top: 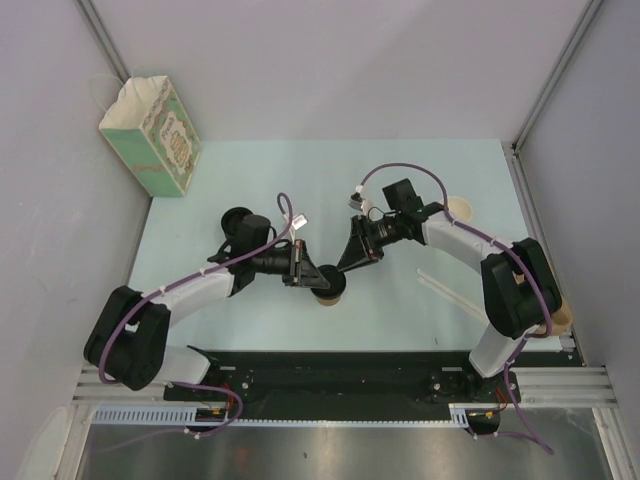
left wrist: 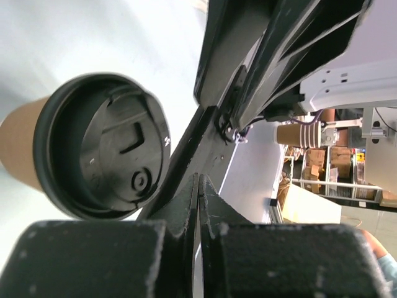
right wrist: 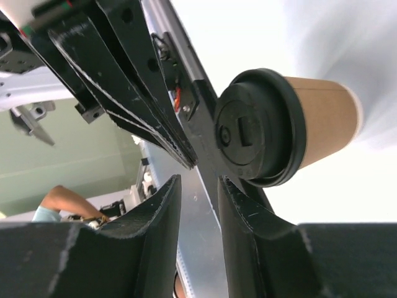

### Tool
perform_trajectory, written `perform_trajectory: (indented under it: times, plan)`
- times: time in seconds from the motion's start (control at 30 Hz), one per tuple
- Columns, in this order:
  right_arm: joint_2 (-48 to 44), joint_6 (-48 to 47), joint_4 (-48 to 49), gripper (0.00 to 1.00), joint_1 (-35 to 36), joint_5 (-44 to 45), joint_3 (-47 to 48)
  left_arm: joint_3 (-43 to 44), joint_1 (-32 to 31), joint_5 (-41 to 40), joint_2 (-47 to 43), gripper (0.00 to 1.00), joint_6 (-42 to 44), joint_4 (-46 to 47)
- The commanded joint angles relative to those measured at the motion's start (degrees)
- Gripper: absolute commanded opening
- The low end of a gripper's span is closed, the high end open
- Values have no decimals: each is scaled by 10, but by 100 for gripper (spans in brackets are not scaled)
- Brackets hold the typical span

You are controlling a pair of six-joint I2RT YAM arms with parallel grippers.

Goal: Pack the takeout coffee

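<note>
Left wrist view, takeout coffee (left wrist: 102, 146) beside closed empty left jaws, right jaws parted, empty

The tan takeout coffee (top: 331, 291), black lid on, seems to stand upright near mid table (top: 420, 170).

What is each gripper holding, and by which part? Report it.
Nothing, as far as the views show. The left gripper is shut on empty air. The right gripper has its jaws apart, with the takeout coffee beside them, not between.

Bright even light; wrist backgrounds overexposed, near edges blurred.
</note>
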Motion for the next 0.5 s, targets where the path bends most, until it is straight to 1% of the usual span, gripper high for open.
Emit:
perform_trajectory:
  times: [0.0,0.17,0.37,0.47]
  plan:
    - [7,15,28,35,11,32,37,-8,1,-3,-1,5,29,-10]
    - [30,29,34,31,30,57,52,1,1,-8,19,5,37,-16]
    - [55,40,45,29,35,63,59,1,1,-8,35,4,38,-12]
    - [70,40,45,27,34,68,59,2,2,-15,44,3,40,-16]
